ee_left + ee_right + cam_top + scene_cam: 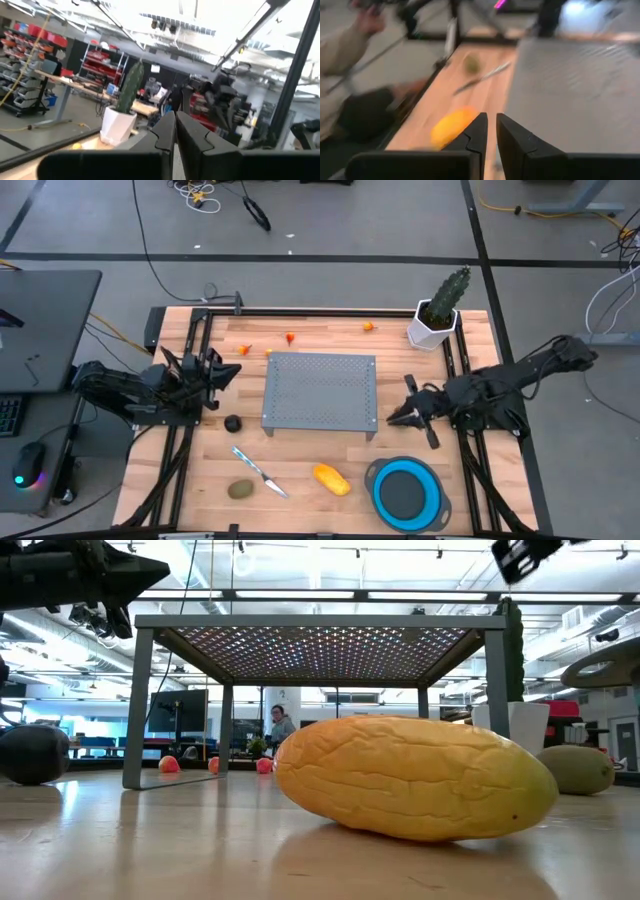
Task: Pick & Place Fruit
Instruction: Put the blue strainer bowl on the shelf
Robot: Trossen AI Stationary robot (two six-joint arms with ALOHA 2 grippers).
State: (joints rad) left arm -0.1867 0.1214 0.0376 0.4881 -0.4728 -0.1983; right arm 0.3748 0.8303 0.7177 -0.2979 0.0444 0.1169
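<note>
The right gripper (397,418) hovers empty just off the perforated metal stand (320,392), its fingers (476,134) nearly together with only a thin gap. Nearest it lies the yellow-orange fruit (331,478), beside the blue bowl (408,493); farther off are the knife (259,471), the olive fruit (240,490) and the dark round fruit (232,423). Across the stand, the left gripper (232,374) is likewise empty and almost closed. Small orange pieces (290,337) lie beyond.

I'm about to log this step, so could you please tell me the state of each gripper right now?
Left gripper: shut, holding nothing, left of the rack.
Right gripper: shut, holding nothing, right of the rack.
</note>
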